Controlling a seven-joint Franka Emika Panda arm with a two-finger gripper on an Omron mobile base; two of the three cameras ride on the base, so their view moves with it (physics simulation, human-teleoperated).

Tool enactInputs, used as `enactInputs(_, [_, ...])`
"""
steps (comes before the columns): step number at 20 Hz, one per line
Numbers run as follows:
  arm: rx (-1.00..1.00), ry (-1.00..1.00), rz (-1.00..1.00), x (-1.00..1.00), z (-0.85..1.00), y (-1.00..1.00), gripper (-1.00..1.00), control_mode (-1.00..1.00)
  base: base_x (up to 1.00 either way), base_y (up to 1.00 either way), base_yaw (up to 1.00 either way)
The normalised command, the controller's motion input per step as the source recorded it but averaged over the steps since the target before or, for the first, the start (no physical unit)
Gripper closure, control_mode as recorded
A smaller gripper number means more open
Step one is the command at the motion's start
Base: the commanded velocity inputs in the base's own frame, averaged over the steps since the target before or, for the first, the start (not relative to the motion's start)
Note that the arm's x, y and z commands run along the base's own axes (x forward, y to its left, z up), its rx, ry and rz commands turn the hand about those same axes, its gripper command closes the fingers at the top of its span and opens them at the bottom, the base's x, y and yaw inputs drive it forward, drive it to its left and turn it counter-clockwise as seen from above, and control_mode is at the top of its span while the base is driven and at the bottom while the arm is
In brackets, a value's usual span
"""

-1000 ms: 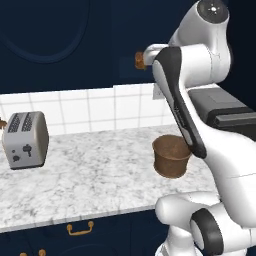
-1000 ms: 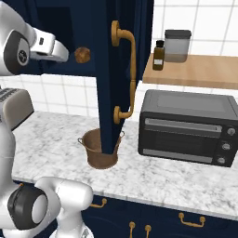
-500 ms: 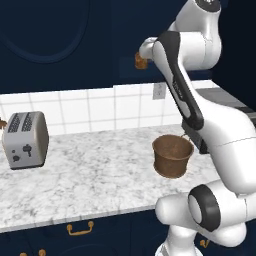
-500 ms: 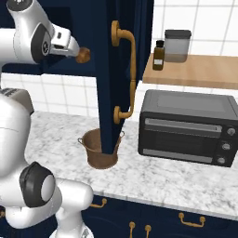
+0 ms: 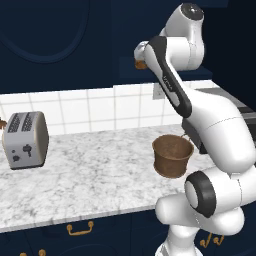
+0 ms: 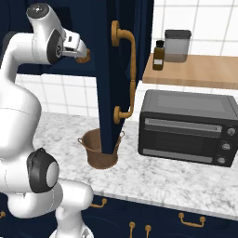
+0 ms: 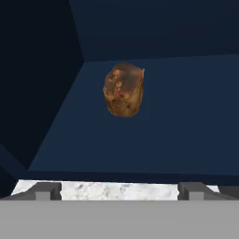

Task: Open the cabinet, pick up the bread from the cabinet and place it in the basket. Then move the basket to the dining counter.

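The cabinet door (image 6: 109,69) stands open, its long brass handle (image 6: 131,69) facing me. On the navy shelf (image 7: 163,130) inside lies the bread (image 7: 123,89), a small golden-brown chunk, also visible as bread (image 6: 84,58) just past my hand. My gripper (image 7: 119,190) is open, its fingertips (image 7: 44,189) wide apart, a short way in front of the bread and not touching it. The brown basket (image 5: 172,155) stands on the marble worktop (image 5: 90,170) below, and the open door partly hides the basket (image 6: 95,151). The dining counter is out of view.
A silver toaster (image 5: 25,140) sits at the worktop's left. A black toaster oven (image 6: 186,125) stands right of the door, under a wooden shelf (image 6: 195,69) holding a jar and a bottle. Navy drawers with brass pulls run below the worktop.
The arm has lifted its elbow and pushed the hand further into the cabinet toward the bread. Bread, basket and door have not moved.
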Motion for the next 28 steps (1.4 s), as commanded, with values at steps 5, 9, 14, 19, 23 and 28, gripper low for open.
enactInputs(5, [0.00,0.00,0.00,0.60,-0.05,0.00,-1.00,-1.00,0.00,0.00,0.00])
enactInputs(9, [0.00,0.00,0.00,0.53,0.00,0.00,-1.00,-1.00,0.00,0.00,0.00])
enactInputs(14, [0.00,0.00,0.00,0.52,0.00,0.08,-1.00,-1.00,0.00,0.00,0.00])
enactInputs(19, [0.00,0.00,0.00,0.37,-0.01,0.12,-1.00,-1.00,0.00,0.00,0.00])
enactInputs(23, [0.00,0.00,0.00,0.31,0.00,0.00,-1.00,-1.00,0.00,0.00,0.00])
enactInputs(28, [0.00,0.00,0.00,0.22,-0.07,0.00,-1.00,-1.00,0.00,0.00,0.00])
